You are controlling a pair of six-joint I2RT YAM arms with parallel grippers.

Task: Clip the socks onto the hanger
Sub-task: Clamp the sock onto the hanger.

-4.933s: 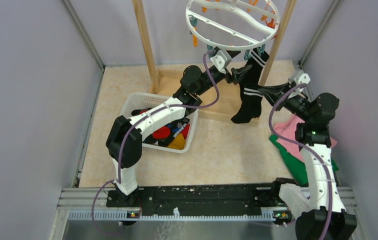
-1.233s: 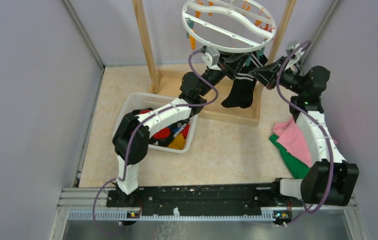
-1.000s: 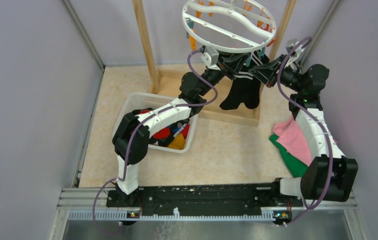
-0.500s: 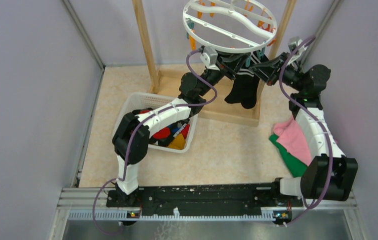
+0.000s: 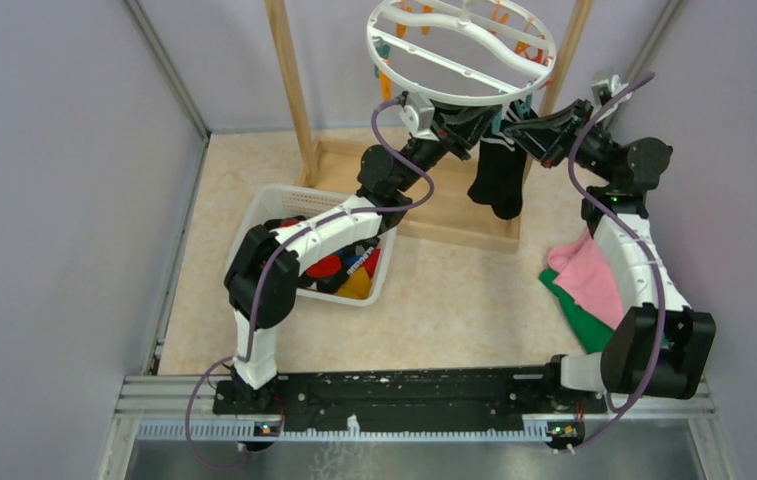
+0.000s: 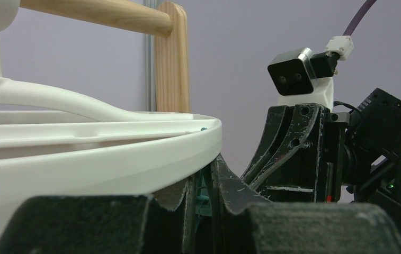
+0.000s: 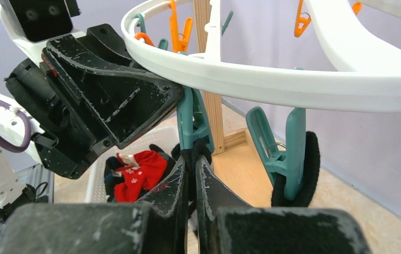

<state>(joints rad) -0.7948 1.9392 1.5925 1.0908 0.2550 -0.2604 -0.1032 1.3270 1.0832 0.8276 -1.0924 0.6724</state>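
The black sock hangs just under the rim of the hanger, its cuff at the lower end of a teal peg; whether the peg bites it I cannot tell; the right gripper is clenched on that cuff; the left gripper pinches the same peg beneath the rim; other socks lie in a white basket, lower left of the hanger.

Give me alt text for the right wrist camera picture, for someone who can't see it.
The right gripper, shut on a black sock, holds its edge at a teal peg hanging from the white ring, while the left gripper pinches that peg's top. Beside it, another teal peg grips black fabric.
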